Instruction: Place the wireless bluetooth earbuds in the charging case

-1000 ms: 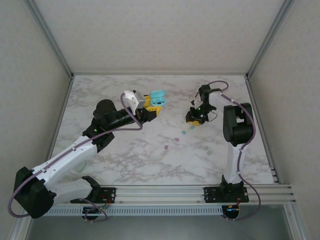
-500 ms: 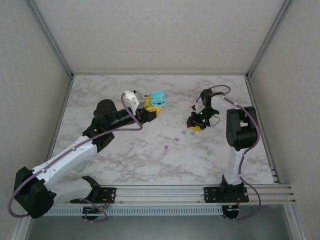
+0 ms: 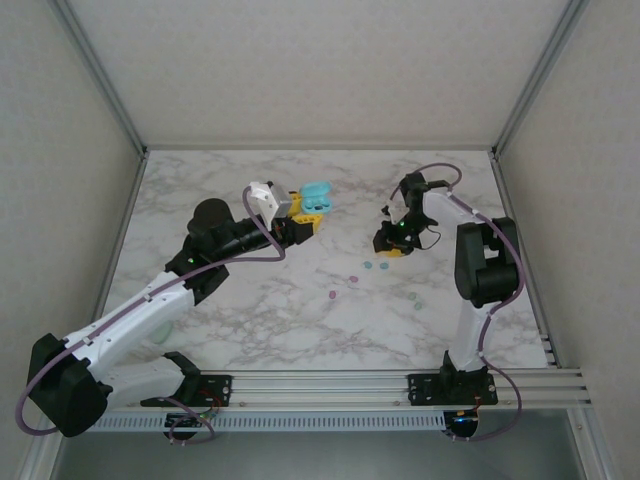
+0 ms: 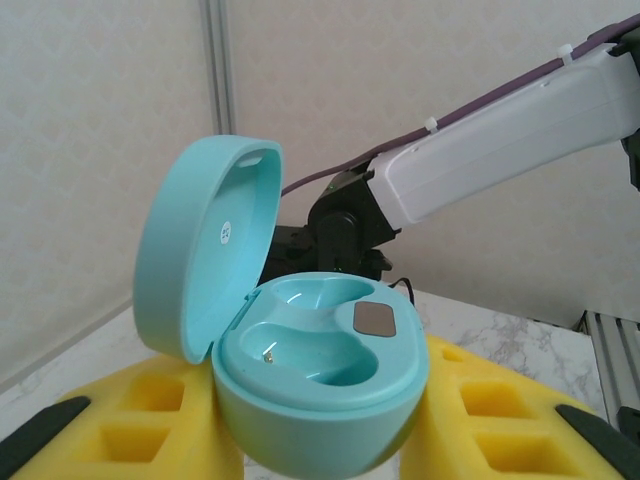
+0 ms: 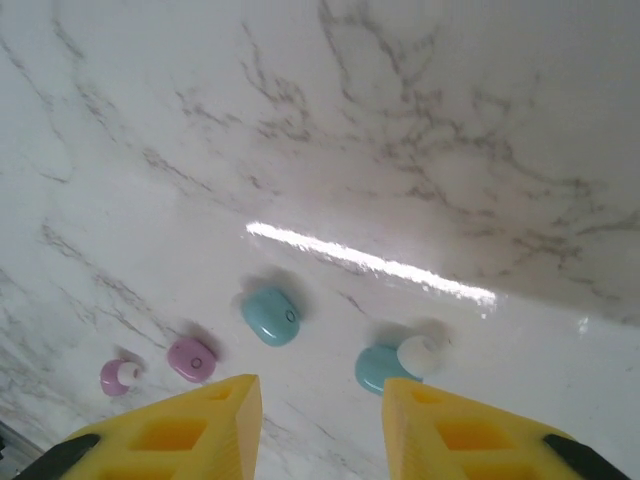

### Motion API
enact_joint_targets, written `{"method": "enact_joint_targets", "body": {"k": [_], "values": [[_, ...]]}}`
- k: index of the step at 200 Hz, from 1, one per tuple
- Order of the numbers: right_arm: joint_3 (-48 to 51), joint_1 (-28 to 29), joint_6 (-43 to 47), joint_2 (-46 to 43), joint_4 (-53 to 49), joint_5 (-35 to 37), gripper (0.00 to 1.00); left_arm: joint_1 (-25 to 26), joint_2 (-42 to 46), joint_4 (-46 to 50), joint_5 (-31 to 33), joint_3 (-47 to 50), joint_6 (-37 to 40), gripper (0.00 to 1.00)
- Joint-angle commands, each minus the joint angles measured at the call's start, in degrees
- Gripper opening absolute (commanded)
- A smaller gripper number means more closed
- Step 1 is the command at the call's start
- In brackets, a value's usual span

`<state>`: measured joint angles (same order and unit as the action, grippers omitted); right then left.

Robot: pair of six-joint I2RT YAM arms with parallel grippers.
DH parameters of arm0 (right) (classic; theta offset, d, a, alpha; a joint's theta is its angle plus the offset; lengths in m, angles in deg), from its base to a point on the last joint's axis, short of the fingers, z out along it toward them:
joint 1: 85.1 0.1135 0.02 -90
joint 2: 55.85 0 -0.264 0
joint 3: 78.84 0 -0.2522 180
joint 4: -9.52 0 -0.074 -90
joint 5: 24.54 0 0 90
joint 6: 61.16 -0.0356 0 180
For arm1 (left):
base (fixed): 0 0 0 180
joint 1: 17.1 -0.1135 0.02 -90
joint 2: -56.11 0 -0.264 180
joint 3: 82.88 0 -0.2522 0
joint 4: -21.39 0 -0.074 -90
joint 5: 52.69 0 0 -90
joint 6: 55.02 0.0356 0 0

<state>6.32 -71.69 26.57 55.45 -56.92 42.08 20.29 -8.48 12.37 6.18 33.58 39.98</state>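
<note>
- Left wrist view: the left gripper (image 4: 320,445) has its yellow padded fingers (image 4: 130,425) clamped tight on the base of a teal, rounded plastic charging case (image 4: 320,365). The case is upright, its hinged lid tipped back and two moulded wells facing up.
- From above, this gripper (image 3: 308,212) holds the case (image 3: 316,190) over the far half of the white marble-patterned table (image 3: 250,320), left of its middle.
- The right gripper (image 5: 322,390) points down at the table, its yellow fingers (image 5: 215,405) parted and gripping nothing.
- Just past its tips lie two tiny teal bean-shaped plastic earbuds (image 5: 270,316), one showing a white tip (image 5: 385,365). Two pink ones (image 5: 191,358) lie further aside.
- Seen from overhead, the right gripper (image 3: 392,245) sits right of the table's middle. The earbuds (image 3: 367,266) are scattered just nearward of it, the two palest (image 3: 415,300) closest to the right edge.
</note>
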Motion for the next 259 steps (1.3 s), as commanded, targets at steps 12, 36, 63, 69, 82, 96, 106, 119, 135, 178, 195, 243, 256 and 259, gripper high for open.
{"method": "enact_joint_targets", "body": {"k": [12,36,63,69,82,96,106,119,135,178,195,243,256,259], "values": [[-4.02,1.0,0.94,4.1,-1.07,-0.85,0.38,-0.47,0.91,0.2,0.18,-0.86,0.81,0.15],[-4.49,1.19,0.02,5.79,-1.23,-0.69,0.38,-0.47,1.14,0.69,0.2,-0.85,0.95,0.15],[-3.61,1.24,-0.11,6.49,-1.55,0.05,0.38,-0.47,1.33,1.24,0.29,-0.92,1.34,0.15],[-3.25,1.19,-0.01,6.46,-1.48,0.09,0.38,-0.47,1.4,1.21,0.29,-0.84,1.35,0.15],[-2.63,1.2,0.06,6.38,-1.65,0.71,0.38,-0.41,1.4,1.41,0.26,-0.87,1.48,0.15],[-1.99,1.23,0.12,6.37,-1.86,1.65,0.38,-0.46,1.28,1.43,0.29,-0.9,1.55,0.15],[-1.68,1.18,0.15,6.32,-1.85,2.22,0.38,-0.46,1.16,1.35,0.26,-0.91,1.44,0.15],[-1.2,1.18,0.22,6.24,-1.94,2.79,0.38,-0.47,1.16,1.43,0.03,-1.03,1.34,0.15],[-0.84,1.21,0.09,6.12,-1.83,3.05,0.39,-0.47,1.21,1.54,-0.07,-0.94,1.44,0.15],[-0.14,1.22,0.08,5.15,-2.41,3.73,0.39,-0.47,1.17,1.85,-0.05,-0.85,1.62,0.15],[0.17,1.24,-0.02,4.67,-2.69,3.88,0.39,-0.46,1.23,1.87,-0.07,-0.93,1.67,0.15],[0.91,1.23,-0.28,3.3,-2.91,4.57,0.39,-0.47,0.81,2.03,-0.15,-1.2,1.6,0.15],[0.69,1.27,-0.35,3.48,-2.86,5.38,0.38,-0.46,0.68,2.02,-0.15,-1.37,1.7,0.15],[0.62,1.27,-0.42,3.54,-2.79,5.58,0.38,-0.46,0.6,2.04,-0.2,-1.42,1.69,0.15]]}}
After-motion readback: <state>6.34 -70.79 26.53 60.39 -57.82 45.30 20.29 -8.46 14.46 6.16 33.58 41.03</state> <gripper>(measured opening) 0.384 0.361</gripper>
